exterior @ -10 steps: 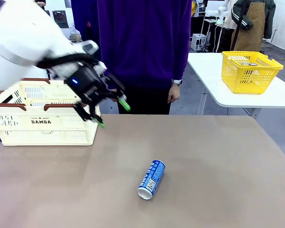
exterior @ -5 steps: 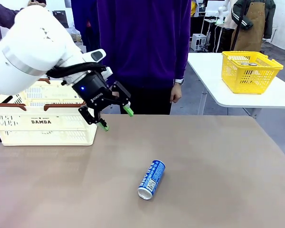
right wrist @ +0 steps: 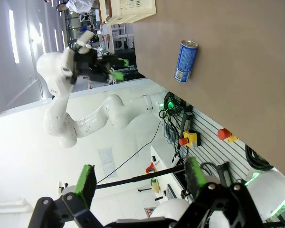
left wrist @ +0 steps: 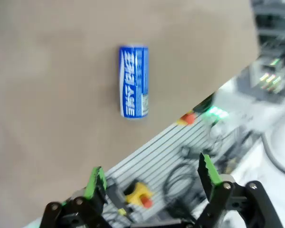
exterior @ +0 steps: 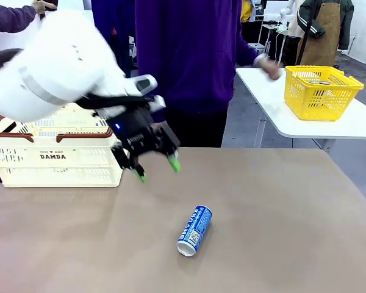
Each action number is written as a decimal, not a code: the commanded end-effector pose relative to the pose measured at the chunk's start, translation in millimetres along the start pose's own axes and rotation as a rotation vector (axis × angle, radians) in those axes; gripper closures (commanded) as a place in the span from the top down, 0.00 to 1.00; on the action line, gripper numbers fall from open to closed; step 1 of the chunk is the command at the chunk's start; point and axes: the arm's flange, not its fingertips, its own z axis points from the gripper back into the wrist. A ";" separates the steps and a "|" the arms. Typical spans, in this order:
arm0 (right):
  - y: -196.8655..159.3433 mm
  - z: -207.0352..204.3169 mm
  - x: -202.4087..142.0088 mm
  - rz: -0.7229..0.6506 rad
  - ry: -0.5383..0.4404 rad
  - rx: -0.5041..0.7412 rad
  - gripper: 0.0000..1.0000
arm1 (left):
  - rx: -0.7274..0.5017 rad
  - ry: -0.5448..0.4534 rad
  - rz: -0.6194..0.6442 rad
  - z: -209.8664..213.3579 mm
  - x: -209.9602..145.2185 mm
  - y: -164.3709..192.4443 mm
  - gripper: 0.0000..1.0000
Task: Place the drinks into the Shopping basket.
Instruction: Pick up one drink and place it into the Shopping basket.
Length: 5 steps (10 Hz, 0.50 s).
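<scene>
1. Moved since half a second ago: left gripper (exterior: 157, 170) now sits lower and farther from the basket, nearer the can. The person's hand (exterior: 269, 67) has gone from the person's side to the side table.
2. Drink: slim blue and white metal can with silver top (exterior: 194, 231). It lies on its side on the brown table (exterior: 280, 201), near the middle, with one silver end towards the robot's side. Nothing touches it, and it is well apart from the basket.
3. Shopping basket: large cream-white slotted plastic basket with brown rim and "DAMDA" lettering (exterior: 55, 160). It stands at the table's left, and its contents cannot be told.
4. Left gripper: green-padded fingers spread and empty. It hovers above the table between basket and can.
5. Right gripper (right wrist: 140, 172): fingers spread with nothing between them, held off the table's edge, the can far ahead.
6. Surroundings: a person in a purple top (exterior: 189, 55) stands at the far side. The blurred hand is over a white side table (exterior: 274, 104), near a bright yellow mesh basket (exterior: 320, 91).
</scene>
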 end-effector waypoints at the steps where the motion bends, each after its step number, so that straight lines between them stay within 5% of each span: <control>1: 3.9 1.5 -2.4 -0.013 0.006 0.000 1.00 | 0.151 0.008 -0.186 -40.7 14.0 -26.1 1.00; 3: 3.9 1.5 -2.4 -0.013 0.006 0.000 1.00 | 0.187 0.045 -0.197 -81.9 15.0 -33.7 1.00; 5: 3.9 1.5 -2.4 -0.013 0.006 0.000 1.00 | 0.229 -0.061 -0.145 -120.0 23.0 -34.9 1.00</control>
